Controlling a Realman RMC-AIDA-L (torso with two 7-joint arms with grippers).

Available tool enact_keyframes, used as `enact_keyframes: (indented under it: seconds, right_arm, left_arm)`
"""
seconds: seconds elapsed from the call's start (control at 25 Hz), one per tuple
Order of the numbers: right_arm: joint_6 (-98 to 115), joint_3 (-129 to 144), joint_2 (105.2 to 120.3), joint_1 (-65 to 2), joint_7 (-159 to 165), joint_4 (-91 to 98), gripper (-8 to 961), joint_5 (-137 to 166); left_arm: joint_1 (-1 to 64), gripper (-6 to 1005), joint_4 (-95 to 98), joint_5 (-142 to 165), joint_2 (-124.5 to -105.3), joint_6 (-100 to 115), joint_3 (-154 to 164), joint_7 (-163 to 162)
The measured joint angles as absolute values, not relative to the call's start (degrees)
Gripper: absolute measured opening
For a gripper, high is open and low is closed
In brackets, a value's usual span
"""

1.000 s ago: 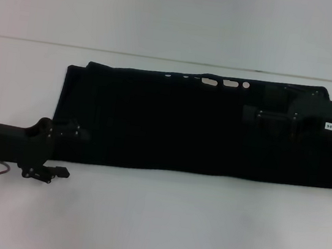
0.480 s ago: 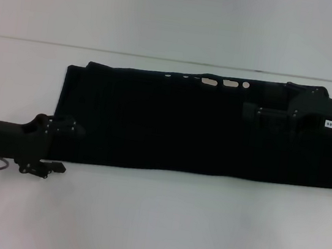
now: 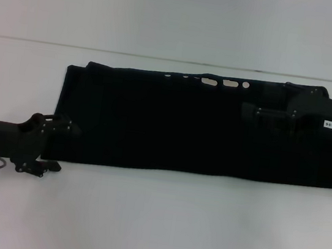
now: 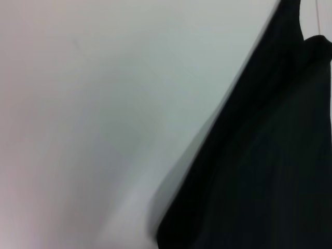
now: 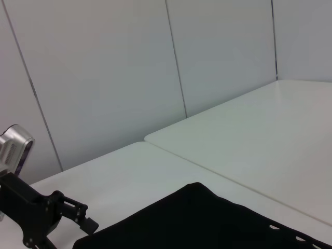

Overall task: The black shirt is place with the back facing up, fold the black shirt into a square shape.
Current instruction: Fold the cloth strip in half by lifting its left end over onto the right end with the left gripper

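Note:
The black shirt [image 3: 196,129] lies on the white table [image 3: 158,222] as a long flat band running left to right. Small white marks show along its far edge. My left gripper [image 3: 66,128] sits low at the band's near left corner, right at the cloth's edge. The right wrist view shows that same left gripper [image 5: 83,218] beside the shirt [image 5: 218,225]. My right gripper [image 3: 253,110] hovers over the shirt's far right part, dark against the dark cloth. In the left wrist view the shirt [image 4: 270,155] fills the right side, with bare table beside it.
The white table's far edge [image 3: 163,58] runs behind the shirt, with a second white tabletop beyond. That second white tabletop [image 5: 249,129] and panelled walls appear in the right wrist view. Bare table surface lies in front of the shirt.
My left arm has drawn back to the left, off the shirt's corner toward its edge. The right gripper has stayed in place over the cloth. The shirt lies unchanged.

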State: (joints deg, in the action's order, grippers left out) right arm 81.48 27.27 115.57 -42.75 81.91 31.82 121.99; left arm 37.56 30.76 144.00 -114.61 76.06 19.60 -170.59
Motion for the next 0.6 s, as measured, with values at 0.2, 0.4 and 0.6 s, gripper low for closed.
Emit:
enact_keyframes:
  seconds: [0.2, 0.4, 0.6]
  right_arm:
    - [81.48, 27.33, 115.57, -42.80, 81.91, 31.82, 916, 121.99]
    - [81.48, 27.04, 115.57, -42.80, 81.91, 31.82, 916, 121.99]
    - [81.48, 27.07, 115.57, -42.81, 81.91, 31.82, 917, 121.99]
  left_arm:
    - [37.42, 947, 30.84, 144.04, -114.61, 75.13, 19.60, -170.59]
    - [37.31, 947, 30.89, 144.04, -114.61, 74.11, 19.47, -170.59]
    - [37.27, 947, 30.91, 144.02, -114.56, 73.26, 18.99, -170.55]
